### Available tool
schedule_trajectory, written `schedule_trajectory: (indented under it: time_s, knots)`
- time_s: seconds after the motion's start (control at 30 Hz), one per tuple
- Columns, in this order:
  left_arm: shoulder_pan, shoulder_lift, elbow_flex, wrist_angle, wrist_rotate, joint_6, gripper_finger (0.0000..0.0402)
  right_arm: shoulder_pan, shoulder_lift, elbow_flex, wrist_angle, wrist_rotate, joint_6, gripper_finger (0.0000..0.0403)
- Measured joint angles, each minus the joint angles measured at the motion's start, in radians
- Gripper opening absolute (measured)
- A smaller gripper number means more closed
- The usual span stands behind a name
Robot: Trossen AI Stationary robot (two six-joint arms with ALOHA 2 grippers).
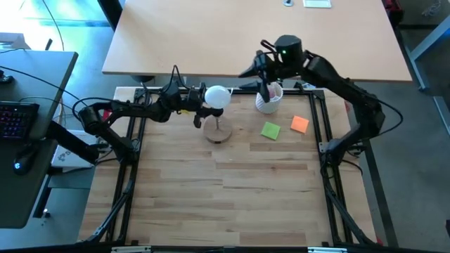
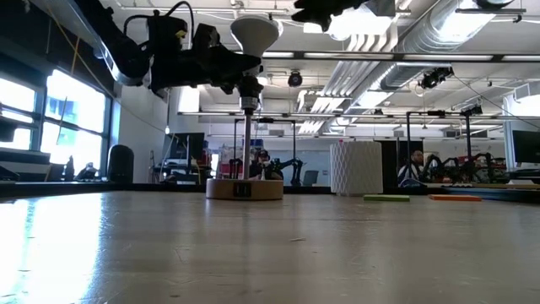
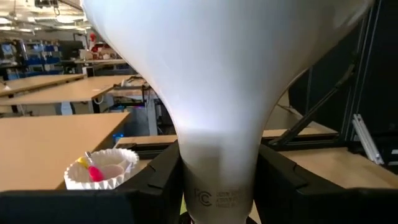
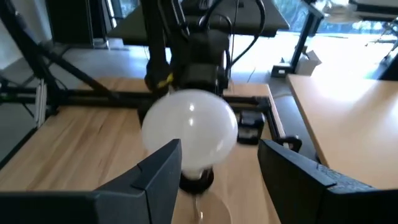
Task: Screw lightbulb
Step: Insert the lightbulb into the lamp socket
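The left gripper [image 1: 199, 107] clamps the neck of the round frosted white lightbulb [image 1: 217, 97], upright atop the black socket on its round wooden base [image 1: 219, 133]. Seating looks begun; tightening probably remains. The right gripper [image 1: 257, 72], jaws parted and empty, hovers beyond the socket.

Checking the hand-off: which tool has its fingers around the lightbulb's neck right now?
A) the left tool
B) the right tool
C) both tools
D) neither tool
A: the left tool clamps the lightbulb at its neck, above the socket stand; the right tool stands open, apart from it.
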Motion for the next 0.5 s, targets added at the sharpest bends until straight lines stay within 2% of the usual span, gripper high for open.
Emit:
schedule_trajectory:
  time_s: [0.1,0.23,0.37,0.5]
  knots:
    - [-0.012,0.000,-0.016,0.023,-0.030,0.025,0.0134,-0.001,-0.057,-0.078,-0.006,-0.005,-0.028,0.0211]
    - [-0.017,0.000,-0.062,0.110,-0.054,0.017,0.0134,0.003,-0.134,-0.318,0.136,-0.007,-0.005,0.0209]
    - [-0.009,0.000,-0.100,0.186,-0.058,-0.010,0.0134,0.005,-0.171,-0.597,0.549,-0.004,0.145,0.0206]
    - [-0.002,0.000,-0.100,0.178,-0.061,-0.019,0.0134,0.044,-0.089,-0.784,0.969,0.000,0.307,0.0206]
